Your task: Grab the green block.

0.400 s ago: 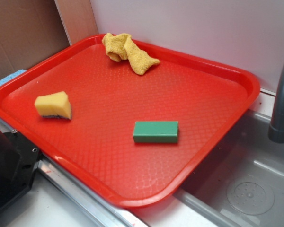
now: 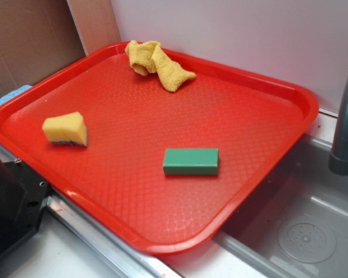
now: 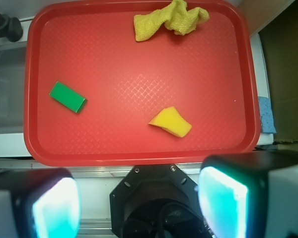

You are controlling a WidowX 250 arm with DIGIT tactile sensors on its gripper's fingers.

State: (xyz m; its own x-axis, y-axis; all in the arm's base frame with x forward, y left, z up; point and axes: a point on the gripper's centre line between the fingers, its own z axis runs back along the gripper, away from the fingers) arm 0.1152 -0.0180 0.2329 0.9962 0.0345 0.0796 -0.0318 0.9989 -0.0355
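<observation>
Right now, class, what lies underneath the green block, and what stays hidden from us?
The green block lies flat on the red tray, textured plastic showing all round it. The patch of tray directly under it is covered. The gripper is open and holds nothing.

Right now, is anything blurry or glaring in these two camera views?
Exterior view: sharp, even light, soft sheen on the red tray, green block crisp. Wrist view: the gripper fingers are blurred and glow bright cyan up close; the tray beyond stays in focus.

The gripper (image 3: pixel 139 201) hangs high with its blurred fingers (image 3: pixel 54 208) apparently spread wide, holding nothing.
</observation>
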